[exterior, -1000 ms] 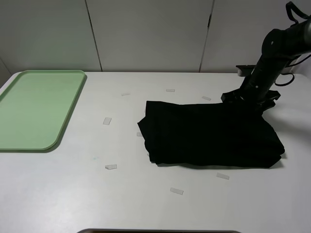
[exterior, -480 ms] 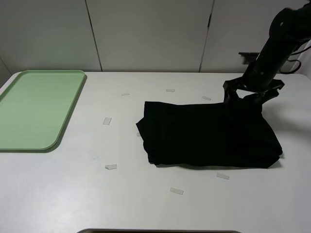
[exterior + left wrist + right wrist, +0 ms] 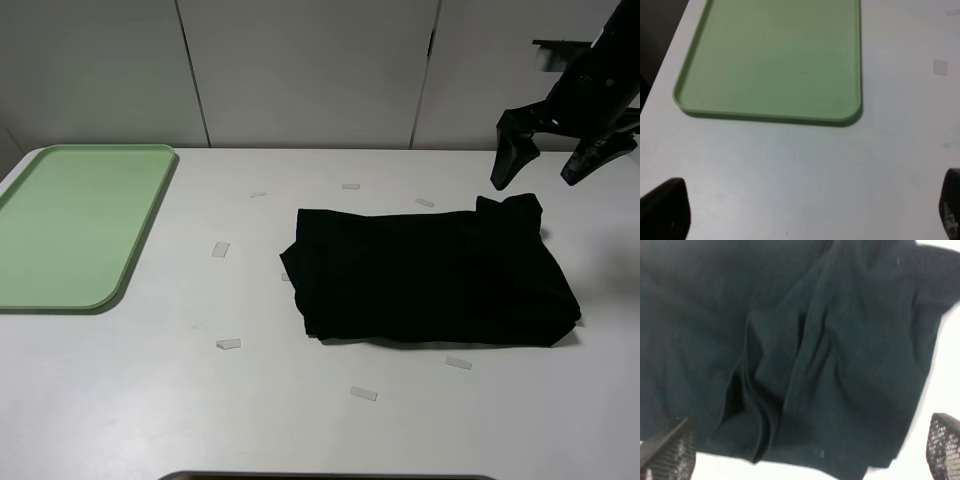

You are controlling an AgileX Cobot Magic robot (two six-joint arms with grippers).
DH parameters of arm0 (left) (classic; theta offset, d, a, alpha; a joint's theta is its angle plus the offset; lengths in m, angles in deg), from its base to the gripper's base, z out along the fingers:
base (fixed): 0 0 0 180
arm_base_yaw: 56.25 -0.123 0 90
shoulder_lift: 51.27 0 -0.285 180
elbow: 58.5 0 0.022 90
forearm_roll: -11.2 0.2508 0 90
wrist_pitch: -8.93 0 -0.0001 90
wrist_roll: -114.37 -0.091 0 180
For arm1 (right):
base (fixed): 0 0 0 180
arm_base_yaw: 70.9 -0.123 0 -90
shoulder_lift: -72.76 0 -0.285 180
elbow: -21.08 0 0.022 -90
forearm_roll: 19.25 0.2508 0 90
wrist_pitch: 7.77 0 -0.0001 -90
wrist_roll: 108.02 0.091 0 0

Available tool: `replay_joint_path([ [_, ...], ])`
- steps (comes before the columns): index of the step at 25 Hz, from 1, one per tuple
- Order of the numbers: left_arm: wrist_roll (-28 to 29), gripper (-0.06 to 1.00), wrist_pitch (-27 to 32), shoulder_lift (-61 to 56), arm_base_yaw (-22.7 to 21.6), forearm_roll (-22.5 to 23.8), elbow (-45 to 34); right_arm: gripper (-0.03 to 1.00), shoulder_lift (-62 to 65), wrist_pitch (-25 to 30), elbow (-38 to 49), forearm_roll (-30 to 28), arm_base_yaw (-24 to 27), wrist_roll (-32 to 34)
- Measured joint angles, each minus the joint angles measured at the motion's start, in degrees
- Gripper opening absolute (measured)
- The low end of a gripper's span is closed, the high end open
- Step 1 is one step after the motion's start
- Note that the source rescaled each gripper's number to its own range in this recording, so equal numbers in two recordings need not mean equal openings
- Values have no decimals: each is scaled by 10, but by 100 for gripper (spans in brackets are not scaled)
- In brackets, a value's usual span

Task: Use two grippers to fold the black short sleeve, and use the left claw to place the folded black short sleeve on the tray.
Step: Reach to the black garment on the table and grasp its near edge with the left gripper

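The black short sleeve (image 3: 430, 275) lies folded into a rough rectangle on the white table, right of centre. My right gripper (image 3: 543, 168) hangs open and empty in the air above the shirt's back right corner, not touching it. The right wrist view shows its two fingertips (image 3: 667, 455) spread wide over wrinkled black fabric (image 3: 805, 355). The mint-green tray (image 3: 70, 225) lies at the table's far left with nothing on it. My left gripper (image 3: 805, 215) is open and empty above bare table just in front of the tray (image 3: 775, 60). It is out of the exterior high view.
Several small clear tape strips lie on the table, among them one (image 3: 221, 249) between tray and shirt, one (image 3: 228, 344) nearer the front, and one (image 3: 364, 394) in front of the shirt. A white panelled wall stands behind the table.
My right gripper rose from the shirt's back right corner, up and to the right, with its jaws spread. The corner settled on the table. The shirt and tray stayed put.
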Motion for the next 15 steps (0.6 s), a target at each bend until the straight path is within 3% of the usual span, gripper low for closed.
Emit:
replay_joint_path([
  [6, 0, 100, 0, 0, 0, 0, 0, 100, 71, 30, 16, -7, 0, 2],
  [15, 0, 100, 0, 0, 0, 0, 0, 100, 265, 32, 158, -12, 0, 29],
])
